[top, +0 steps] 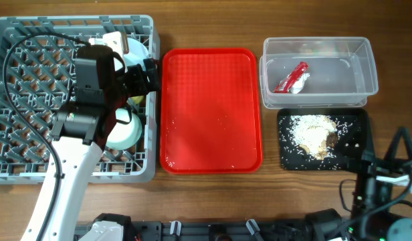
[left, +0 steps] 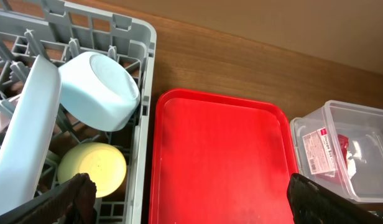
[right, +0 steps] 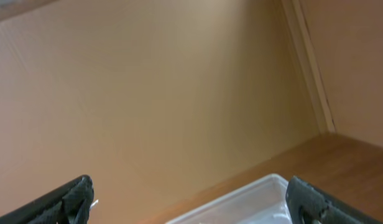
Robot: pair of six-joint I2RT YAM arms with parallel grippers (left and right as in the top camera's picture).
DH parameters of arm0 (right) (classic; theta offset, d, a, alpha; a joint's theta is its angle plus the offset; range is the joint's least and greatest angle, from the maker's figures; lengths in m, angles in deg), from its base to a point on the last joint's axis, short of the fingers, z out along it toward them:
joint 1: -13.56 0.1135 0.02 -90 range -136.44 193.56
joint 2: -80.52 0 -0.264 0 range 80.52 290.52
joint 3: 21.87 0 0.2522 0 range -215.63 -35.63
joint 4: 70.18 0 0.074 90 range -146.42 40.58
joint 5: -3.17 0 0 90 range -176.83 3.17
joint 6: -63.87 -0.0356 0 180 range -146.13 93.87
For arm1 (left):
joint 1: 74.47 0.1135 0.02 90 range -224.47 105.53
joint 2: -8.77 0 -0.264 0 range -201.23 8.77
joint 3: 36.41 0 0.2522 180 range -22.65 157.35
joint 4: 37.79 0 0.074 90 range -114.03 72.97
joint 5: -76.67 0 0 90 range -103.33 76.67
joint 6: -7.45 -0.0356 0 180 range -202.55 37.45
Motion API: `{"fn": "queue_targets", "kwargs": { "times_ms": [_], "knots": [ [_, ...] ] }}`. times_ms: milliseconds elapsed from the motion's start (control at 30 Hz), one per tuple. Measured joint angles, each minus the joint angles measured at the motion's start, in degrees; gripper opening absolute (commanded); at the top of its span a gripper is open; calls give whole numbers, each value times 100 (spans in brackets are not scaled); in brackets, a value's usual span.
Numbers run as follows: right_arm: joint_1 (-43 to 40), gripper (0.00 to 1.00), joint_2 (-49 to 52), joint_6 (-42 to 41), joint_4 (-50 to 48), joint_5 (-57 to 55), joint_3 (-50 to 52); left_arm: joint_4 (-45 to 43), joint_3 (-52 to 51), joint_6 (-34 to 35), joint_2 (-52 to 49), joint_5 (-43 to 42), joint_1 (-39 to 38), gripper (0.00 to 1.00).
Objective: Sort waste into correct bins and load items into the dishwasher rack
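Note:
The grey dishwasher rack stands at the left. In the left wrist view it holds the light blue plate on edge, the pale blue-green bowl tilted on its side, and the yellow cup. A white bowl sits by the rack's right wall. My left gripper is open and empty over the rack's right edge. The clear tub holds the red wrapper and white paper. The black tray holds rice scraps. My right gripper is open and empty.
The flat red serving tray lies between the rack and the bins, with a few small specks on it. A black cable loops over the rack. The right wrist view shows the wall and the tub's rim.

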Motion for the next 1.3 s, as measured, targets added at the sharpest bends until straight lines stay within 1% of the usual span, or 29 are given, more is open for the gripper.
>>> {"fn": "queue_targets", "kwargs": {
  "times_ms": [33,100,133,167,200,267,400,700,800,933,1300],
  "knots": [
    [-94,100,-48,-2,-315,122,247,2,0,0,0,0,0,100],
    [-428,100,-92,2,-1344,638,981,2,0,0,-2,0,0,100],
    [-470,100,-98,0,-1451,706,1060,0,0,0,0,2,0,100],
    [-715,100,-131,0,-1950,1185,1561,0,0,0,0,2,0,100],
    [-820,100,-177,0,-2214,1440,1805,2,0,0,0,2,0,100],
    [-997,100,-352,2,-2352,1790,2162,2,0,0,0,2,0,100],
    [-1078,100,-562,131,-2280,2131,2553,2,0,0,0,2,0,100],
    [-1078,100,-612,345,-1163,2312,3167,2,0,0,0,2,0,100],
    [-1078,100,-614,713,-1143,2433,3165,0,0,0,0,2,0,100],
    [-1078,100,-614,881,-1143,2481,3165,2,0,0,0,2,0,100],
    [-1078,100,-612,942,-1145,2527,3165,2,0,0,0,2,0,100]
  ]
}}
